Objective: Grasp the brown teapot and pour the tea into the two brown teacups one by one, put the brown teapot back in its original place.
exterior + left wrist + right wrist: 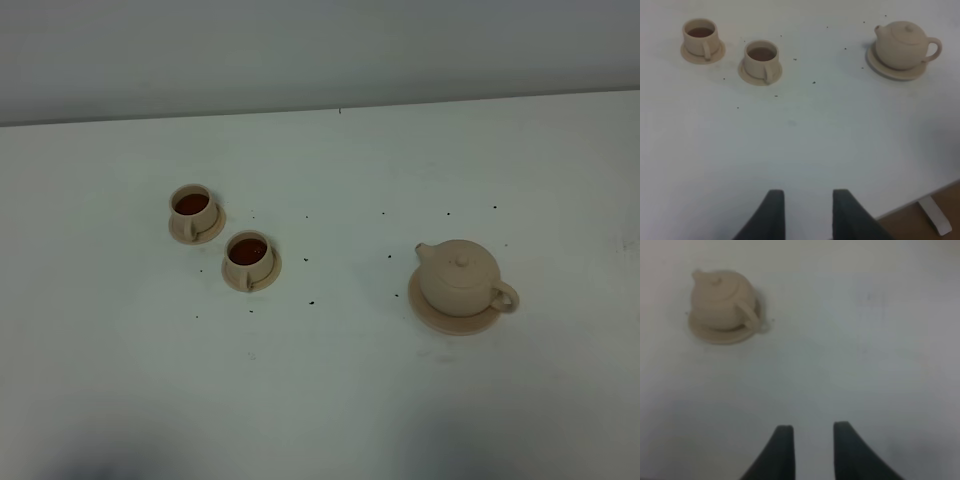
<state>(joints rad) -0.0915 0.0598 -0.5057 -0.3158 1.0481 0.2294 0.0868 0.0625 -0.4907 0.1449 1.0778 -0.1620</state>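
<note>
The brown teapot stands upright on its wide saucer at the right of the white table, spout to the left, handle to the right. It also shows in the left wrist view and the right wrist view. The two brown teacups stand on small saucers at the left, each holding reddish-brown tea. They also show in the left wrist view. My left gripper and right gripper are open, empty and far from everything. Neither gripper shows in the exterior view.
Small dark specks dot the white table between the cups and the teapot. The table's back edge meets a grey wall. In the left wrist view a table corner and a white leg show over brown floor.
</note>
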